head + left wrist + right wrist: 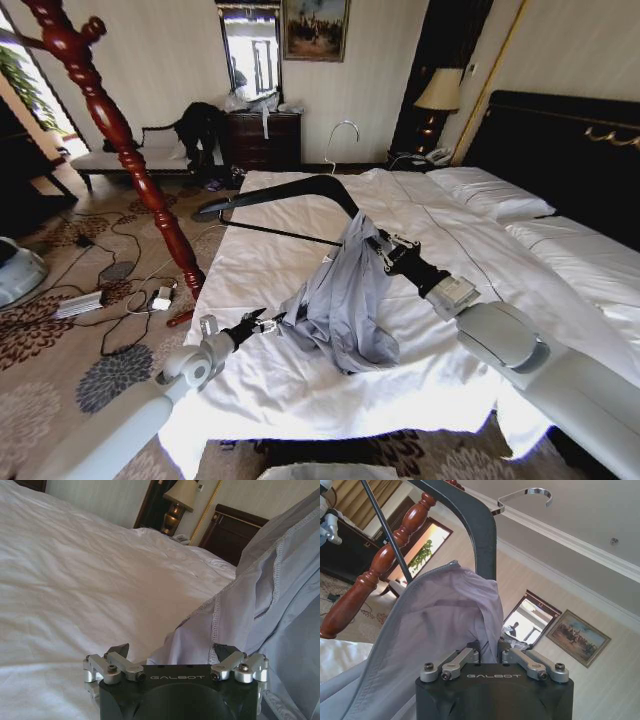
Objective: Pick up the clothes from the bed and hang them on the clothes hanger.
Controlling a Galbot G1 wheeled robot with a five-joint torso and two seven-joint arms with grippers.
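Shirt (345, 300), mid-frame: draped over hanger (300, 190) end clenched in my right pincer (378, 243); left pincer (262, 322) released at hem, ready to spread.

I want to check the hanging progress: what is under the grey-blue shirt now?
One end of the black hanger goes under the shirt, where the right gripper holds it. The white bed lies beneath. The covered hanger end is hidden.
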